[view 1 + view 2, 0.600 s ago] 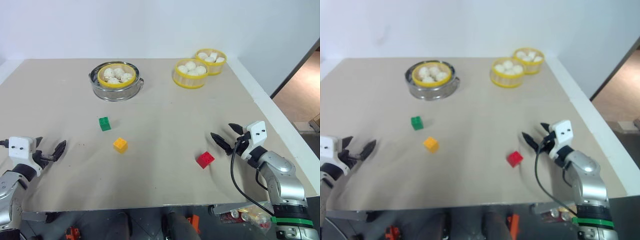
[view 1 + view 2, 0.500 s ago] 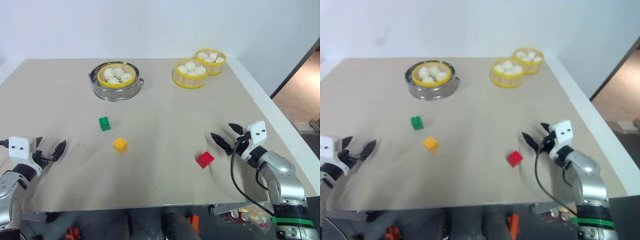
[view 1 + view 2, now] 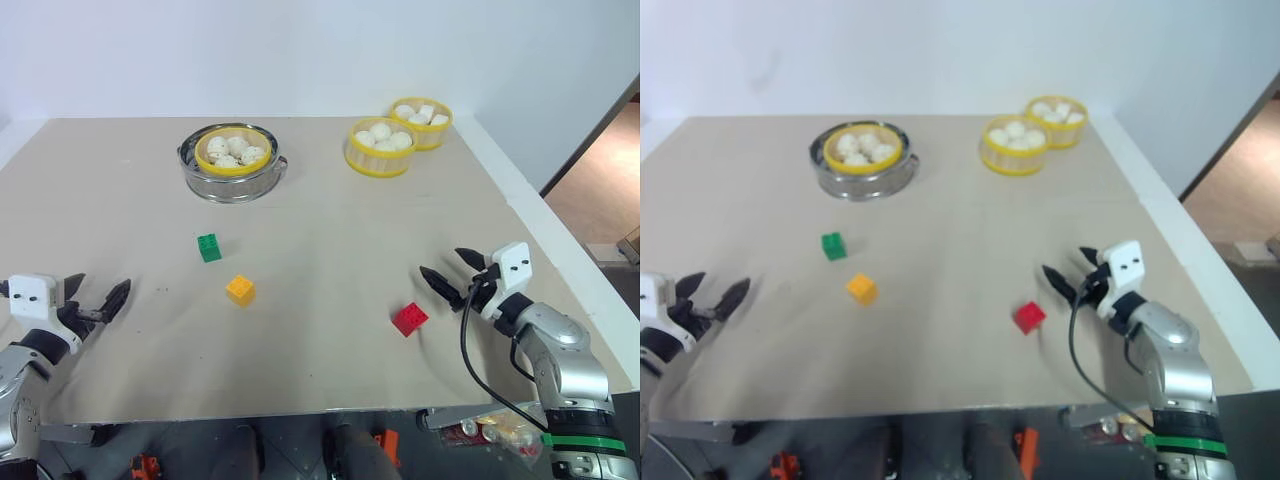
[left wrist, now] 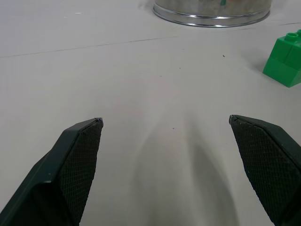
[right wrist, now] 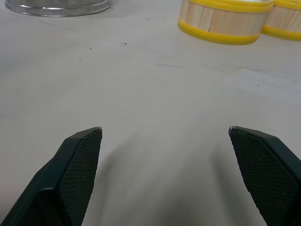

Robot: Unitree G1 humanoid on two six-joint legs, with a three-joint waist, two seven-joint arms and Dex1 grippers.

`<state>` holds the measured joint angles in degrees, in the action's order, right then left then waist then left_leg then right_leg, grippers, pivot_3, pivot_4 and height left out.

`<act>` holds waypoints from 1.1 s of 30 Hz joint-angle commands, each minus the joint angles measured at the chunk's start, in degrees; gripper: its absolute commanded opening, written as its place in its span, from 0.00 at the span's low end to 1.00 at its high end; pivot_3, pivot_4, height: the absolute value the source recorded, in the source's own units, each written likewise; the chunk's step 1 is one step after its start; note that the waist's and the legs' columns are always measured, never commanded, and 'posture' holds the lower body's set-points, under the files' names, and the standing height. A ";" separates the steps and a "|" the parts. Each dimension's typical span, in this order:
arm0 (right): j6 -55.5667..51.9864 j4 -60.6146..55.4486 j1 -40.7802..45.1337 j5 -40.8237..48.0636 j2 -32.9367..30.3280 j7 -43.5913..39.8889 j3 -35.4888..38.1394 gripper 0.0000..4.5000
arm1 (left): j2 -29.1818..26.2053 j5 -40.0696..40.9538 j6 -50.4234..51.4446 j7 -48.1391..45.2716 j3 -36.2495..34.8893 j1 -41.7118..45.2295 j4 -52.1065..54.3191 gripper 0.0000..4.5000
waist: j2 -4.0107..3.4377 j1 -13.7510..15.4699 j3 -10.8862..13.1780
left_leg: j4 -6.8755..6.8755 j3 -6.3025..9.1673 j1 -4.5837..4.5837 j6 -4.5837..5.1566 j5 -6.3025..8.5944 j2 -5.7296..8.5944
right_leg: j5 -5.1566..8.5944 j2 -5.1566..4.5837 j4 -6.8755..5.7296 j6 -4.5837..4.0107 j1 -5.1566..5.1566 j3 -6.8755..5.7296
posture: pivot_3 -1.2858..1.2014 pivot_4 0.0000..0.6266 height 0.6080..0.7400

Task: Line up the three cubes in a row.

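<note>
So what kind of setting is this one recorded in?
Likely an indoor lab or test room: a plain beige table against a bare white wall, set with toy props, three cubes and baskets of buns.

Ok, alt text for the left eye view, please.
Three cubes lie apart on a tan table: green cube, yellow cube, red cube. Open left gripper and right gripper hover empty; bun baskets behind.

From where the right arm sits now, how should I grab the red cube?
Grip the red cube by two opposite flat side faces, coming from above with the open right gripper. It sits turned cornerwise, studs up, nothing beside it, so rotate the jaws to match its faces.
</note>
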<state>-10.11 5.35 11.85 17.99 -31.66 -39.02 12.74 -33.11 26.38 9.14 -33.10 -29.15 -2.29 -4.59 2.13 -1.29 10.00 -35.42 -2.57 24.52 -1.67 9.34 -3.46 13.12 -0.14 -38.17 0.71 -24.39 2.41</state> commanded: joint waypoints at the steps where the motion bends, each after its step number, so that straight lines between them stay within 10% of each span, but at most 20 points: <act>1: 1.22 -1.41 0.77 0.17 -0.21 0.10 0.47 1.00 | -1.32 0.00 -0.53 0.78 -2.44 -0.11 1.25 0.99 | 0.00 0.00 0.00 | 0.00 0.00 0.00 0.00 0.00 0.00 | 0.00 0.00 0.00 0.00 0.00 0.00 | 0.52 0.24 1.00; 8: 3.12 0.34 1.95 -0.10 -0.37 0.97 1.11 1.00 | -5.32 8.66 5.24 -4.73 -1.26 4.68 13.82 0.99 | 0.14 0.10 0.00 | -0.03 0.02 0.07 0.00 -0.01 -0.03 | -0.01 0.01 0.00 0.02 -0.01 -0.07 | 0.52 0.24 1.00; 16: 3.64 0.75 2.23 -0.73 -1.40 -0.34 0.23 1.00 | -14.97 19.50 19.35 -24.05 18.05 7.12 32.41 0.99 | 0.03 -0.07 -0.01 | 0.01 -0.38 -0.02 0.02 0.11 -0.02 | 0.07 -0.03 0.05 0.18 0.00 0.24 | 0.52 0.24 1.00; 23: 3.78 -0.74 2.29 -0.88 -2.92 -0.54 1.44 1.00 | -11.37 16.30 20.04 -30.92 32.17 13.51 31.20 0.99 | 0.01 -0.08 0.00 | -0.01 -0.27 -0.06 0.06 0.15 -0.09 | 0.10 0.28 0.01 0.16 0.01 0.35 | 0.52 0.24 1.00; 33: -17.10 -36.73 -11.08 12.20 -7.84 1.10 3.50 1.00 | -3.88 6.00 10.27 -34.14 38.29 19.76 21.56 0.99 | -0.21 0.04 0.04 | -0.06 -0.21 -0.03 0.09 0.20 -0.13 | 0.11 0.39 0.02 0.24 0.04 0.45 | 0.52 0.24 1.00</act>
<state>-24.42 -25.39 2.68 27.78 -39.72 -39.48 14.97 -37.18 33.32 21.42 -66.78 9.20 17.14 16.51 1.92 -1.25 10.04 -35.46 -2.77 24.52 -1.58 9.55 -3.58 13.26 0.23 -38.15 0.93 -24.38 2.86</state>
